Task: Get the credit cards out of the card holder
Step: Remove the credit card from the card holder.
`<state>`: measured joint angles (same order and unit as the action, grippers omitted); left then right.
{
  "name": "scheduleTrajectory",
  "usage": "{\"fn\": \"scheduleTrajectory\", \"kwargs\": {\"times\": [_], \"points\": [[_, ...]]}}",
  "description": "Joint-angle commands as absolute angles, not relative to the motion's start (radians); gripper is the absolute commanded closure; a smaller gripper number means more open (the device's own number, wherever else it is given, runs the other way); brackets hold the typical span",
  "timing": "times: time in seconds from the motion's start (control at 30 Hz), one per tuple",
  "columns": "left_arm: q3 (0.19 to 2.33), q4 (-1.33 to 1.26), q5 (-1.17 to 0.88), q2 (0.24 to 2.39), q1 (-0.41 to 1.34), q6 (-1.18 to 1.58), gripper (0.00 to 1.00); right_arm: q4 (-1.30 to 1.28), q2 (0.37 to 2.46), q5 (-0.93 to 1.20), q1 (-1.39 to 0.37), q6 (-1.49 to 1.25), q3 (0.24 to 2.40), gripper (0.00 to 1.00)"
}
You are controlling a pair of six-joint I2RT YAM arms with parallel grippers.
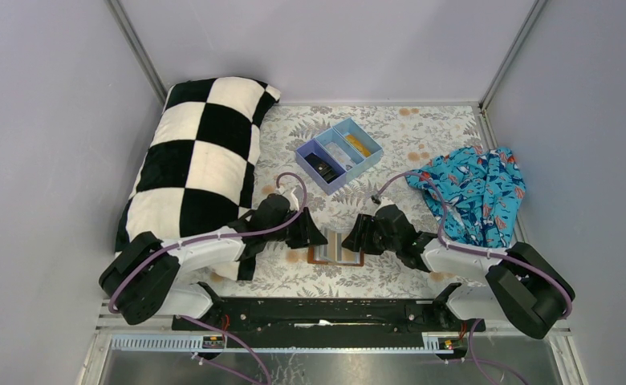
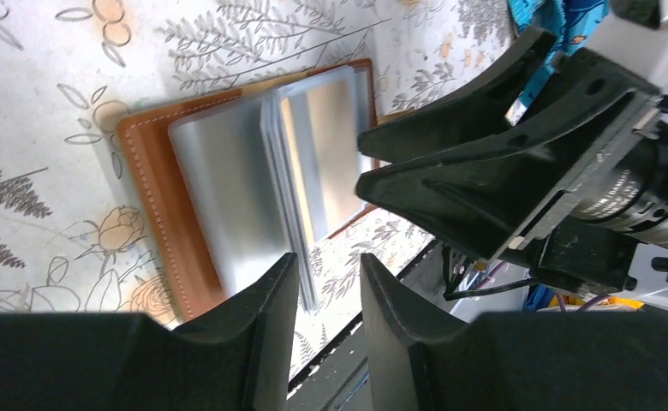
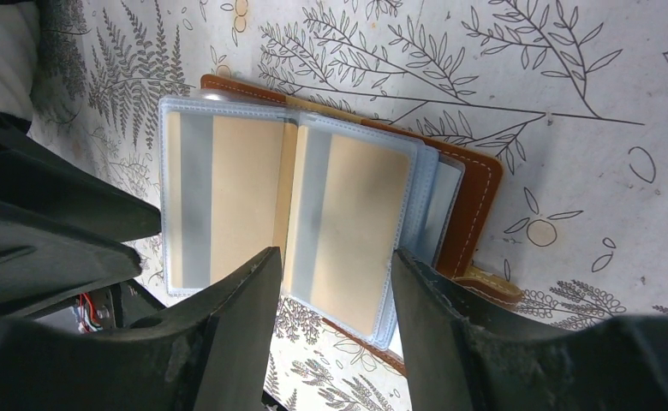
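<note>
**Two pincers are hanging over the open card holder**

Top view: the left pincer (image 1: 314, 234) and the right pincer (image 1: 358, 235) are facing each other, nose to nose. The card holder (image 1: 335, 257) is lying open on the table (image 1: 422, 136), just under and between them. I think the job right now is getting one card out of its page. To do it well, one pincer should be pressing the holder down. The other should be pinching only the card's edge, not the whole page, and pulling slowly so the holder is not lifting. A blue tray (image 1: 338, 152) is sitting well beyond both pincers, and a yellow card (image 1: 359, 145) is lying in its far box.

Left wrist view: the left pincer (image 2: 329, 291) is standing open just a little. The brown card holder (image 2: 155, 205) is lying right in front of its fingers (image 2: 266, 317). The edge of the clear pages (image 2: 228, 197) is poking into the narrow gap. I cannot tell if the fingers are touching the pages. The right pincer (image 2: 485, 163) is hanging just past the pages.

Right wrist view: the right pincer (image 3: 335, 282) is standing open wider and is holding nothing. The credit cards (image 3: 360, 214) are sitting inside the clear pages, one of them right between its fingers.
</note>
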<state>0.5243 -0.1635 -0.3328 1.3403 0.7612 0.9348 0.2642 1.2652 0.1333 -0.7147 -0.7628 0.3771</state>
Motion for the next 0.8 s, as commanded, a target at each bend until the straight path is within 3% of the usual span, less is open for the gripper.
{"fn": "scheduleTrajectory", "kwargs": {"times": [0.0, 0.4, 0.77], "points": [[0.572, -0.156, -0.325, 1.316, 0.765, 0.910, 0.64, 0.191, 1.256, 0.095, -0.719, -0.760, 0.346, 0.42], [0.557, -0.161, -0.310, 1.346, 0.765, 0.917, 0.72, 0.144, 1.183, 0.075, -0.719, -0.763, 0.321, 0.42], [0.533, -0.186, -0.275, 1.491, 0.765, 0.928, 0.71, 0.113, 1.099, 0.041, -0.720, -0.781, 0.295, 0.41]]}}
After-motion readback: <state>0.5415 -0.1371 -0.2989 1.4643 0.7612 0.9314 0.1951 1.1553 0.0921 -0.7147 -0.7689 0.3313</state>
